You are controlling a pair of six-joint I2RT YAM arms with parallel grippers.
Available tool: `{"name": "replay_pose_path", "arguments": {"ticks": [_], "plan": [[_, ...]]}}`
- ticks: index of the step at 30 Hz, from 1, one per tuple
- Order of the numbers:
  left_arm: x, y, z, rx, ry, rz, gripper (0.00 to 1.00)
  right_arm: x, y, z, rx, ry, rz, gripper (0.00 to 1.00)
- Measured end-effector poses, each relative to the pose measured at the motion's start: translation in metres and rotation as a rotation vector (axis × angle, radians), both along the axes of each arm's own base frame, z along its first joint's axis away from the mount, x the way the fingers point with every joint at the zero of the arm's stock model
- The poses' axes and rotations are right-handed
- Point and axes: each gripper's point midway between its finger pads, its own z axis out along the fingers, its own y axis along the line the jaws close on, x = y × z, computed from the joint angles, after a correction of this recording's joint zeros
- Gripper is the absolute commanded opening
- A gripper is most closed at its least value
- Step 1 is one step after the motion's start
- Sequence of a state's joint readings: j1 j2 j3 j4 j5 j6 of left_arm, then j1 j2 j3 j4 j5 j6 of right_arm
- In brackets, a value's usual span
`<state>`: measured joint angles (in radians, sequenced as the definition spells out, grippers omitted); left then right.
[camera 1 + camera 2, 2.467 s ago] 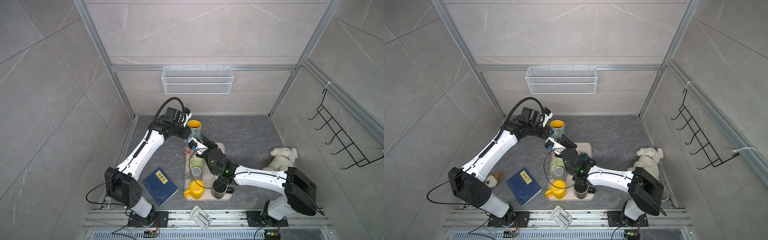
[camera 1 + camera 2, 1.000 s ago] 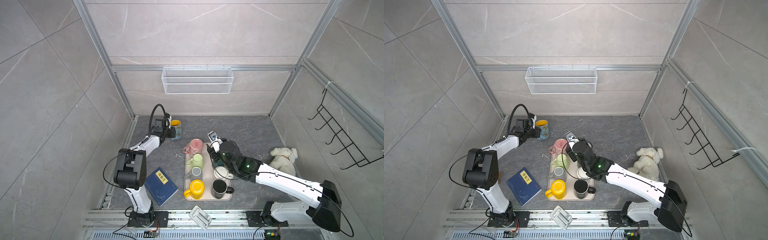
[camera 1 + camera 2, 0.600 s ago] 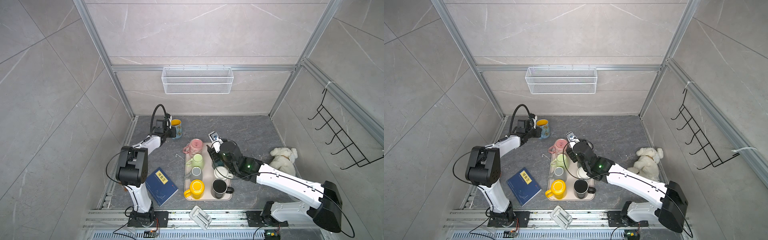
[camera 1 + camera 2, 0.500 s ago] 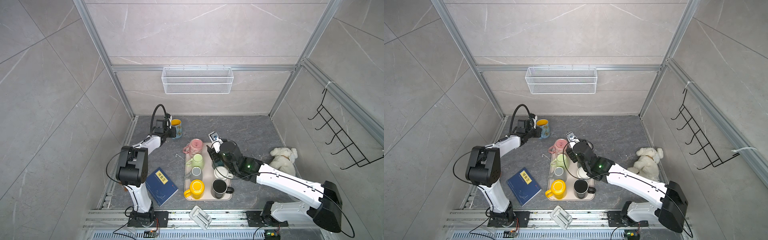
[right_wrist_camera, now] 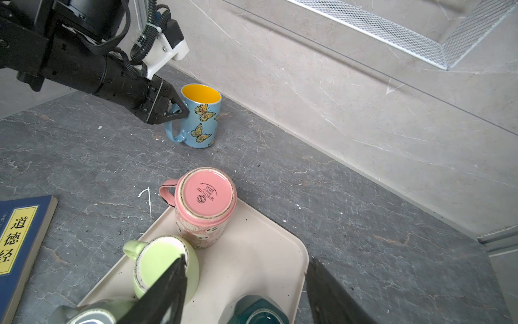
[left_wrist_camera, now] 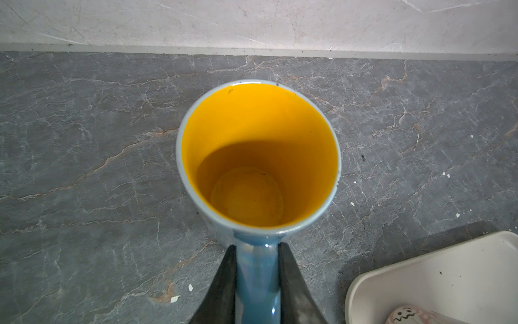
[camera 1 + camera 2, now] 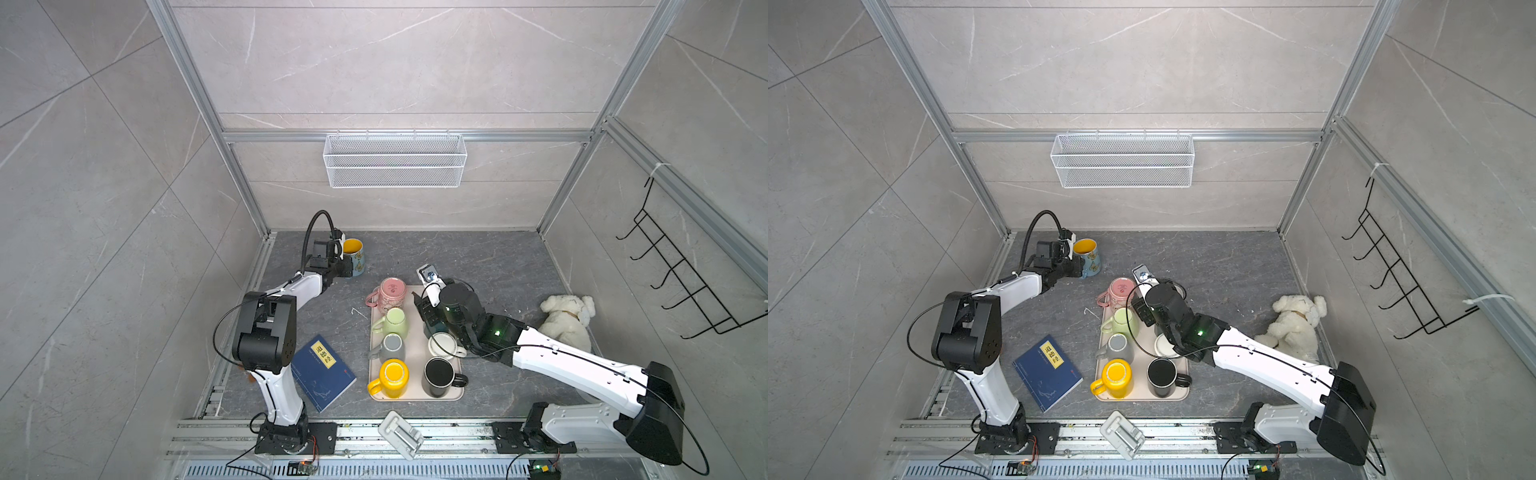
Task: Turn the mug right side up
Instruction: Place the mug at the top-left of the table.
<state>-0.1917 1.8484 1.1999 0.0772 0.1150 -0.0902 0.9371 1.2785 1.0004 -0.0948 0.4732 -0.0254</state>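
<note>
Now the butterfly mug (image 5: 203,117) stands upright, set down beside the tray (image 5: 260,224). The left gripper (image 6: 257,248) still clamps its handle; the right gripper (image 5: 246,259) hangs open.

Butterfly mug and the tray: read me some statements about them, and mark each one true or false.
1. The butterfly mug stands upright, off the tray. True.
2. The left gripper is open beside it. False: it is shut on the mug's handle.
3. The pink mug stands base up on the tray. True.
4. The right gripper holds a mug. False: its jaws are open and empty over the tray.
</note>
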Motion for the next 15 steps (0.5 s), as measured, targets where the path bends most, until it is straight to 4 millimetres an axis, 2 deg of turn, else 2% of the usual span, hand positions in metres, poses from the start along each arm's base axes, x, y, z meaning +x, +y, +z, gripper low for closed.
{"name": "replay_pose_path", "arguments": {"ticks": [4,6,15], "plan": [[-0.0052,-0.0024,-0.0059,0.018,0.026,-0.002,0.0,-0.0005,0.0011,-0.0003,0.003,0.003,0.006,0.7],[-0.0074,-0.0032,-0.0085,0.023,0.038,-0.002,0.03,-0.0006,0.0013,-0.0003,0.005,0.004,0.006,0.7],[-0.0077,-0.0018,-0.0103,0.029,0.036,0.009,0.26,-0.0016,0.0008,-0.0053,0.001,0.013,0.007,0.7]]}}
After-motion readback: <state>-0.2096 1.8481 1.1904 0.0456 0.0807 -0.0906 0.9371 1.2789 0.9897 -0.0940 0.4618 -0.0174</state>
